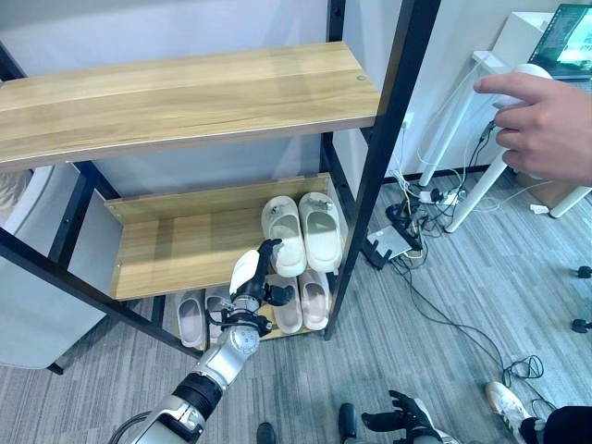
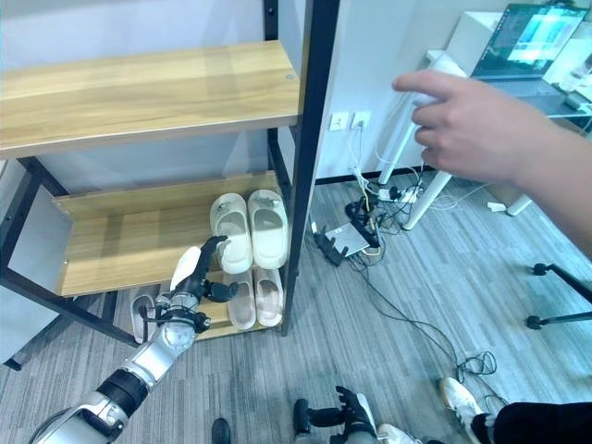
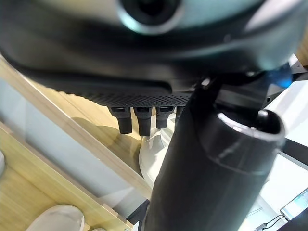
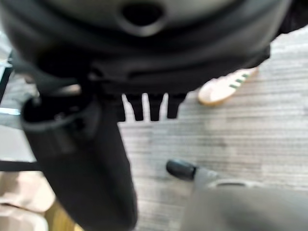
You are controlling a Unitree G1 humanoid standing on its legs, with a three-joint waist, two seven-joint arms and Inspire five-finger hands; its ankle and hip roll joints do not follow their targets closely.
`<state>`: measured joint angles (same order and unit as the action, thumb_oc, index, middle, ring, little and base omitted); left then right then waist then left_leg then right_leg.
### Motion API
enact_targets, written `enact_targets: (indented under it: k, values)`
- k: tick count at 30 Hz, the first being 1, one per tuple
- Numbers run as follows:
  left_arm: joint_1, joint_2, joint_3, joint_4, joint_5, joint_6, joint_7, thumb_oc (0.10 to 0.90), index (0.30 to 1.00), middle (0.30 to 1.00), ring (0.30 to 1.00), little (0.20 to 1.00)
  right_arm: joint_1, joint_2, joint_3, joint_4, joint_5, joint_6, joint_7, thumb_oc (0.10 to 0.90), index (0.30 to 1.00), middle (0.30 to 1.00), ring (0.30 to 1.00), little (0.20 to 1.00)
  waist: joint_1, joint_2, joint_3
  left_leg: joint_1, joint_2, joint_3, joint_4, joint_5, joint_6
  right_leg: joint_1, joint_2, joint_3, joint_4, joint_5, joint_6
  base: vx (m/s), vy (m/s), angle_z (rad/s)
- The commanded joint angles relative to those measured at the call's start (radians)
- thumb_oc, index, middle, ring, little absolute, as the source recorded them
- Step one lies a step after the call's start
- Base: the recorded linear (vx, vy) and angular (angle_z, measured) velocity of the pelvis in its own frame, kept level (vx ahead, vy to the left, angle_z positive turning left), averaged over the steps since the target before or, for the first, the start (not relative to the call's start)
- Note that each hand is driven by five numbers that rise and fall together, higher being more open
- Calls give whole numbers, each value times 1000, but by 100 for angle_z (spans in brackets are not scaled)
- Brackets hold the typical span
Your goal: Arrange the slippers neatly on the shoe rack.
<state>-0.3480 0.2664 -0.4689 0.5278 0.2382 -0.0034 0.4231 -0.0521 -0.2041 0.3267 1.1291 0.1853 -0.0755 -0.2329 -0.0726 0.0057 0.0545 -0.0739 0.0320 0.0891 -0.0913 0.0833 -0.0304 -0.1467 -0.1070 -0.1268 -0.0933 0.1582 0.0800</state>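
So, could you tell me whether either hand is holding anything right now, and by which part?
Nothing is held. The left hand is open in front of the slippers on the rack; the right hand hangs open near the floor.

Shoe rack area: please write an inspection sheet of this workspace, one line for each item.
Surface: wooden shoe rack, grey carpet floor.
Job's things: one pair of slippers on the middle shelf; slippers on the bottom shelf.
Clutter: nothing seen.
Hands: left hand open before the slippers, holding nothing; right hand low, fingers relaxed.
Cables: power strip and cables beside the rack.
Surroundings: person's hand, laptop.
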Motion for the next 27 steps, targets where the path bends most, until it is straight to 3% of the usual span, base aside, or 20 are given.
enact_targets:
  k: [1,20,27]
  values:
    - [-93,-12,28,-69,32,-69,31,800,900,900,900,900,-38,9,0,-7,17,-22,-15,800,900,900,900,900,7,-2,14,31,-39,33,4,-121,-4,84,24,2,6,-155,56,-10,-31,0]
    - [-23,46,73,-217,30,-109,34,800,900,900,900,900,-12,20,-23,22,20,-22,-15,800,900,900,900,900,27,-8,-24,61,-41,16,4,-118,-7,122,23,-14,6,-151,56,-1,-3,1]
    - [143,128,175,-448,29,-148,2,800,900,900,900,900,12,38,-47,25,2,-16,-8,800,900,900,900,900,64,-11,-42,85,-43,1,4,-117,-5,157,26,-33,7,-152,53,-18,1,1]
